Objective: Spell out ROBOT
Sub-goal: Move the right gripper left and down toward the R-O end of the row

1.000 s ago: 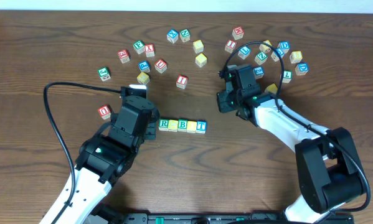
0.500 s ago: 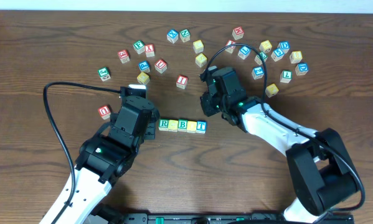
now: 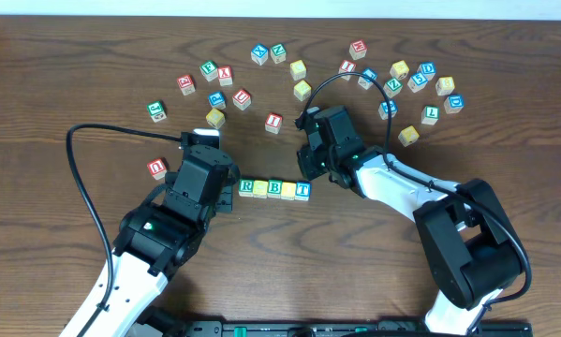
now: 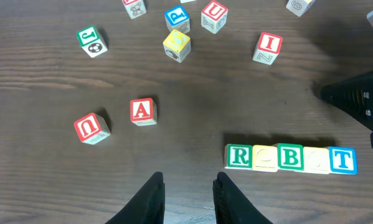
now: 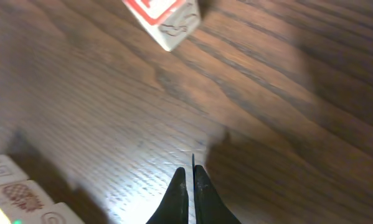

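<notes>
Wooden ROBOT cubes (image 4: 290,158) on grained table (image 4: 236,93); left hand (image 4: 187,182) spread, right hand (image 5: 190,172) pressed together

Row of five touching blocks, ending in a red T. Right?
No: the T block is blue, not red, as the left wrist view shows. The rest holds: a row of five touching blocks, T at the end.

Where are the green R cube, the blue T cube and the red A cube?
green R cube (image 4: 238,156): left wrist view, on its lettered top face.
blue T cube (image 4: 342,160): left wrist view, on its lettered top face.
red A cube (image 4: 142,110): left wrist view, on its lettered top face.
</notes>
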You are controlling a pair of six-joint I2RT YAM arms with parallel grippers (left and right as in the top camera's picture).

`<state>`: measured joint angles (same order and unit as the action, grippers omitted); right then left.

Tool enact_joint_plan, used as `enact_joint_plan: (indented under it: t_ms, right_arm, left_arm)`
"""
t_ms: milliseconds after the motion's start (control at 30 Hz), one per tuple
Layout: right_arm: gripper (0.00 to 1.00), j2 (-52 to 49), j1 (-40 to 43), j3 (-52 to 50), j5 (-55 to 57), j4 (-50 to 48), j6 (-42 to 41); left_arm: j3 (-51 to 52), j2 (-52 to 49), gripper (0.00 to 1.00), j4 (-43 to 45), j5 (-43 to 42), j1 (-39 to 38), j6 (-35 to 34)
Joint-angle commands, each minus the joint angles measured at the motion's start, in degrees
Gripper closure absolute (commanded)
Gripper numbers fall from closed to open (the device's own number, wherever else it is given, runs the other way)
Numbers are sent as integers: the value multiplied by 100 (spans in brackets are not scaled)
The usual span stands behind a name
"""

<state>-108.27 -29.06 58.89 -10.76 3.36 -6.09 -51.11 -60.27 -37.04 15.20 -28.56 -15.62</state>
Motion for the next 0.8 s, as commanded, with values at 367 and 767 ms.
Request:
enact_joint_plan:
  t_ms: [367,767]
  right_arm:
    - [99,0,-125,94,-975,-7,393]
    - [99,0,-463,520,-973,505,387]
  left_arm:
    - [26,-249,73,-2,98,31,28]
    - [26,-275,55,-2,96,31,26]
